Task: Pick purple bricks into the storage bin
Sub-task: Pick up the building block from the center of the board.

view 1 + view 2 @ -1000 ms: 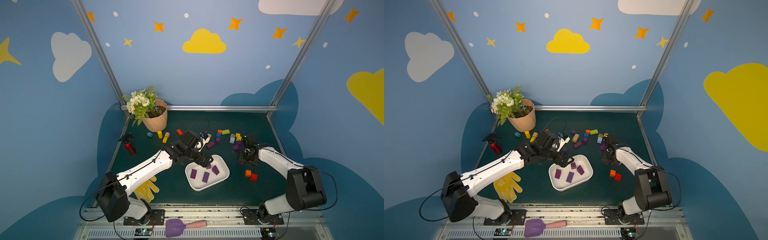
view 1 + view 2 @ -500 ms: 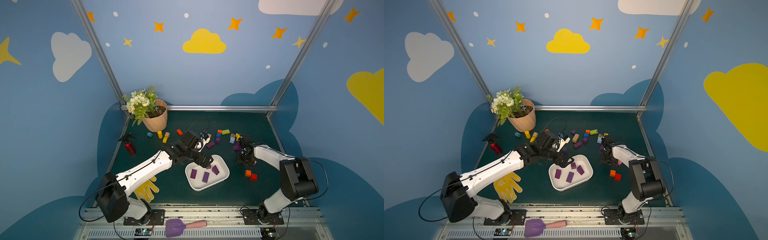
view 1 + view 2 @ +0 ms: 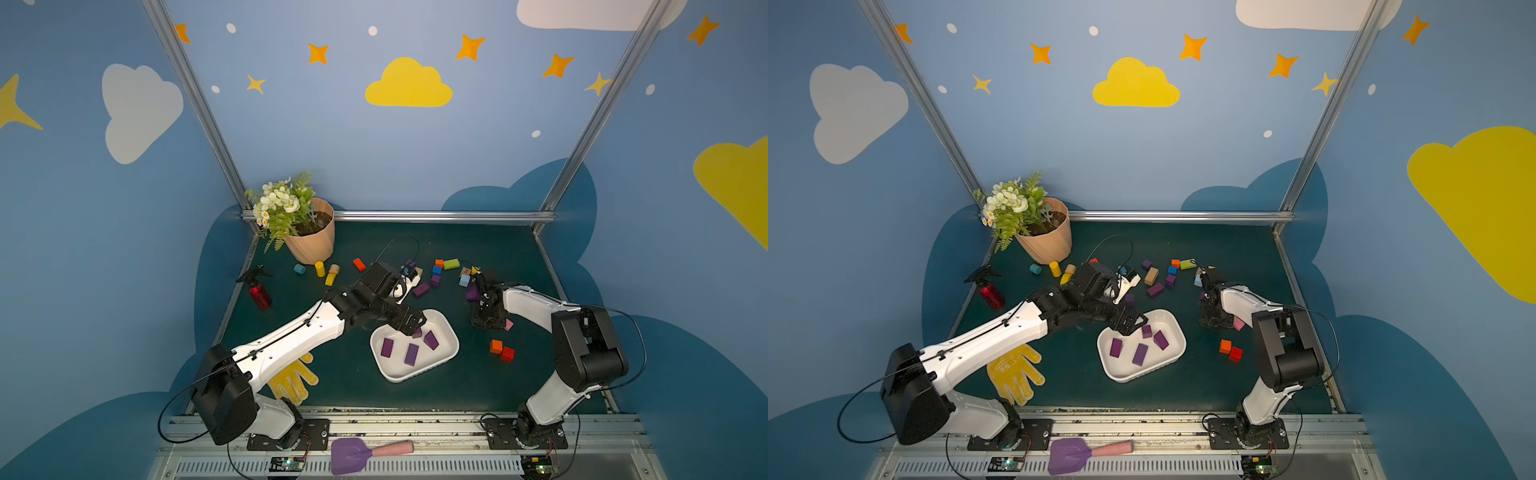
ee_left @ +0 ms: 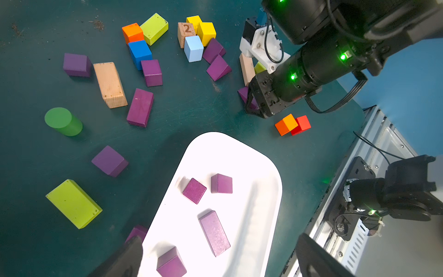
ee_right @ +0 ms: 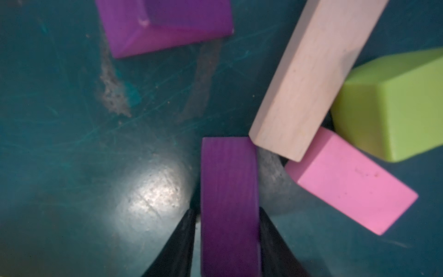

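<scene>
The storage bin (image 3: 399, 370) (image 3: 1125, 370) (image 4: 239, 156) is a white tray at the table's middle front. Several purple bricks (image 4: 214, 232) lie in it. My left gripper (image 3: 415, 326) (image 4: 220, 254) hangs open over the bin's far left corner, with nothing between its fingers. More purple bricks (image 4: 140, 108) (image 3: 420, 289) lie loose on the green mat behind the bin. Right of the bin, my right gripper (image 3: 484, 322) (image 5: 226, 211) is down at the mat. It is shut on an oblong purple brick (image 5: 230, 182), with a finger against each long side.
A pale wooden bar (image 5: 311, 72), a pink block (image 5: 347, 182) and a lime block (image 5: 393, 108) crowd the held brick's far end. Orange and red cubes (image 3: 501, 350) lie right of the bin. A flowerpot (image 3: 311, 241), spray bottle (image 3: 259, 291) and yellow glove (image 3: 293, 378) are at the left.
My right gripper's jaws have closed in on the purple brick, and the right arm's elbow has swung slightly away from the front. The left arm has stayed above the bin, open.
</scene>
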### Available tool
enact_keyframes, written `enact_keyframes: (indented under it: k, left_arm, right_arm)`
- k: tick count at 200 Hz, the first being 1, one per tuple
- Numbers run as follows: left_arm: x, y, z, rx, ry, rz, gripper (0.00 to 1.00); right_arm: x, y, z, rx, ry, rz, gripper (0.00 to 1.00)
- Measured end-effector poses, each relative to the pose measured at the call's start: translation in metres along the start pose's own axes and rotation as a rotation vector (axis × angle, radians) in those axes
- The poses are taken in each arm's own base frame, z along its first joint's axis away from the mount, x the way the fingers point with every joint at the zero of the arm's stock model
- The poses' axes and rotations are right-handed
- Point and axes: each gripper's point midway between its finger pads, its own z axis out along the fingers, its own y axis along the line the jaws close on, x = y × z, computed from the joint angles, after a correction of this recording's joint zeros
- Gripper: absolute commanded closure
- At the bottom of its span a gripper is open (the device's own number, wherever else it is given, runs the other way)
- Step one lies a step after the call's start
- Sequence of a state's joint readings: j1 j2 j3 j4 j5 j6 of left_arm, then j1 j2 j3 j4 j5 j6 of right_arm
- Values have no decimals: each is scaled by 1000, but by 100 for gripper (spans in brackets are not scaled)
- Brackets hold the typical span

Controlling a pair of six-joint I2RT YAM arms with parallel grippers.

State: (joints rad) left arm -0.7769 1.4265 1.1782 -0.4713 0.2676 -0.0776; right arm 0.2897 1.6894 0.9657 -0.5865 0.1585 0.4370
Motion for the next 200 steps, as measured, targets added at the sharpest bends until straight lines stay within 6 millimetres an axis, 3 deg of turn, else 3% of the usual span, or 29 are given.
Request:
enact_keyframes:
  k: [68, 131, 200]
  left_arm:
    - [0, 1, 0, -9, -1, 1, 0]
    - [0, 3, 0, -19, -1, 0, 0]
    - [-4, 5, -6, -34, -23, -8, 0]
  right_arm:
    - [-4, 1, 0, 5, -4, 0, 71]
    - [1, 2, -1, 24, 1, -23, 74]
    - [1, 12, -34, 23, -61, -65, 74]
